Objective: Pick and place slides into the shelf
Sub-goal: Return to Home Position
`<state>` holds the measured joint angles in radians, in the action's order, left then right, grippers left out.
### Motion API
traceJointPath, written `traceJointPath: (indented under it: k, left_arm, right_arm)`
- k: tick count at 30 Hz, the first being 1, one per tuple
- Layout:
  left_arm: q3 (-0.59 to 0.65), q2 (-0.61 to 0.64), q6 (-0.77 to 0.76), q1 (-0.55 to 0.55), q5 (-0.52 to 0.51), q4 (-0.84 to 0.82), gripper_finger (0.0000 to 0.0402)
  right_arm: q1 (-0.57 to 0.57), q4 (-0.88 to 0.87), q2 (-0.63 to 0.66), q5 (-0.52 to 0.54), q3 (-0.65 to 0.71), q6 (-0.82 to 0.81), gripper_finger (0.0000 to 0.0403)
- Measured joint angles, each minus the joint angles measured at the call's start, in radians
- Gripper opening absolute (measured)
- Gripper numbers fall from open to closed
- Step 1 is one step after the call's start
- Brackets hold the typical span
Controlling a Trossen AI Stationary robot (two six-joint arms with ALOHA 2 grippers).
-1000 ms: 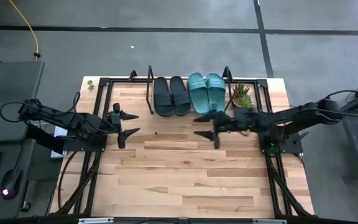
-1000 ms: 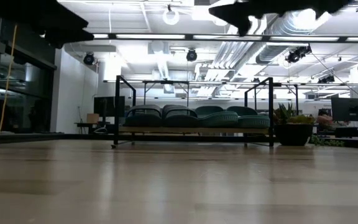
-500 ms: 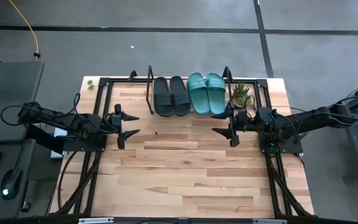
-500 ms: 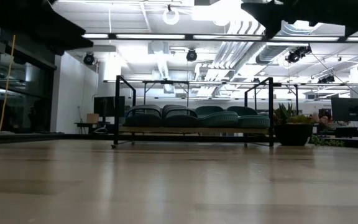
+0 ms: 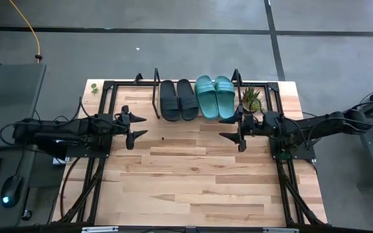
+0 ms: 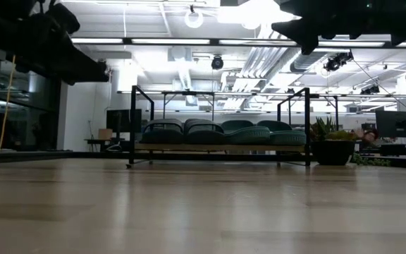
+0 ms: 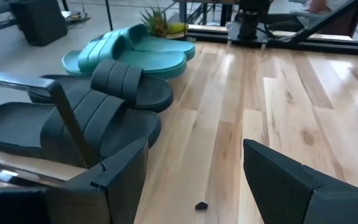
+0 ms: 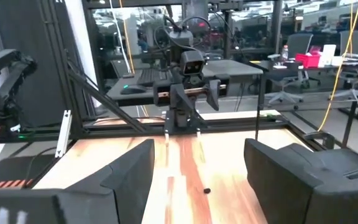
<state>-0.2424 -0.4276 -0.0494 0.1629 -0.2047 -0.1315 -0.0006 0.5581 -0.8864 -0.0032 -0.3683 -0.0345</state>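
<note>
Two black slides [image 5: 177, 99] and two teal slides [image 5: 214, 96] lie side by side, soles down, on the shelf's board between its black tube ends [image 5: 155, 94] at the table's far edge. They also show in the low view [image 6: 220, 132] and the left wrist view [image 7: 104, 106]. My left gripper [image 5: 136, 126] is open and empty, above the table to the left of the shelf. My right gripper [image 5: 229, 128] is open and empty, above the table just near of the teal slides.
A small potted plant [image 5: 252, 99] stands to the right of the shelf. A small dark speck [image 5: 164, 138] lies on the tabletop between the grippers. Black frame rails [image 5: 102, 116] run along the table's left and right sides. The wooden tabletop [image 5: 193, 181] stretches toward the near edge.
My right gripper has drawn back toward the table's right edge, away from the teal slides, staying open. My left gripper has come down a little. The slides have not moved.
</note>
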Motion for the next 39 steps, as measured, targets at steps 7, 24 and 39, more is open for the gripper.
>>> traceJointPath:
  k: [7,24,39]
  left_arm:
    - [0.008,0.002,0.016,0.014,0.040,0.023,0.0246]
    - [0.009,0.171,0.027,0.013,0.029,-0.106,0.0246]
    - [0.148,0.426,0.019,0.013,-0.008,-0.093,0.0246]
  right_arm:
    - [0.001,-0.001,0.000,-0.001,0.000,0.007,0.0238]
    - [0.001,0.181,0.435,-0.001,0.354,-0.018,0.0238]
    - [0.001,-0.001,0.601,-0.001,0.358,-0.022,0.0238]
